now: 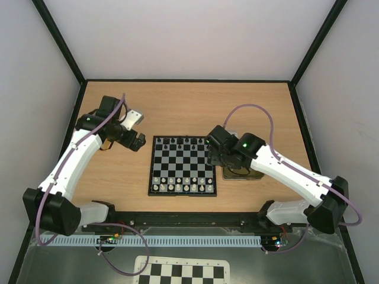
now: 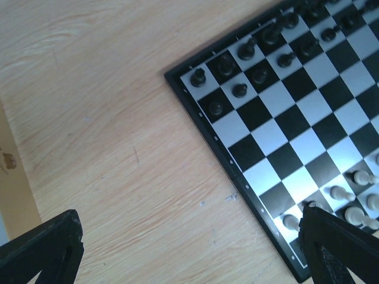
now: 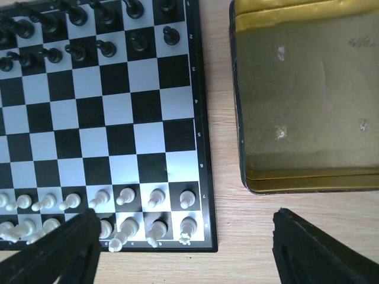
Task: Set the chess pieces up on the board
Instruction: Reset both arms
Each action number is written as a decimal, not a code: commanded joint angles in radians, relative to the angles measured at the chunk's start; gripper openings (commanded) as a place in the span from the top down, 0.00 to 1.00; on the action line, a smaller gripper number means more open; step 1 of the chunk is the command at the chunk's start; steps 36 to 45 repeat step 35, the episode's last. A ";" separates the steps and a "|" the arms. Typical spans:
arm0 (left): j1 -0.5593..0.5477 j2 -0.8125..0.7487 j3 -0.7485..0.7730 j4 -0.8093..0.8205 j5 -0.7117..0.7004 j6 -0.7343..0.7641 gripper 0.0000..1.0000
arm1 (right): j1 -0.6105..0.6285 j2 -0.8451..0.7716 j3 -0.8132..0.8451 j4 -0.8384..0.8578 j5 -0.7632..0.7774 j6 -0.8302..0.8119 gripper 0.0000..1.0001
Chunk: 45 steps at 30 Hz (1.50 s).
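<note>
Below the right gripper [image 3: 183,220], whose fingers stand wide apart and empty, lies wooden table [image 1: 189,106] between the board [image 3: 148,112] and a gold tray [image 3: 308,118]. White pieces [image 3: 127,195] fill the board's 2 near rows; black men [image 3: 77,53] stand along the far rows. That arm reaches inward from its base to the board's right edge. The left gripper [image 2: 189,216], also spread and empty, hangs over bare wood off the board's left edge, its arm stretched up the left side. Pale walls [image 1: 177,35] enclose the table.
</note>
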 commanded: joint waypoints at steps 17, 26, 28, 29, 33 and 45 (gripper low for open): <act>-0.126 -0.143 -0.152 -0.011 -0.035 0.066 0.01 | -0.006 -0.181 -0.030 0.020 0.095 -0.003 0.15; -0.125 -0.153 -0.149 -0.010 -0.032 0.063 0.01 | -0.006 -0.195 -0.055 0.022 0.074 -0.021 0.15; -0.125 -0.153 -0.149 -0.010 -0.030 0.064 0.01 | -0.006 -0.197 -0.058 0.022 0.074 -0.022 0.15; -0.125 -0.154 -0.149 -0.010 -0.031 0.064 0.01 | -0.006 -0.197 -0.058 0.021 0.073 -0.023 0.15; -0.126 -0.154 -0.150 -0.010 -0.031 0.064 0.01 | -0.006 -0.199 -0.056 0.019 0.068 -0.030 0.17; -0.125 -0.155 -0.150 -0.009 -0.031 0.064 0.01 | -0.006 -0.194 -0.047 0.004 0.083 -0.031 0.16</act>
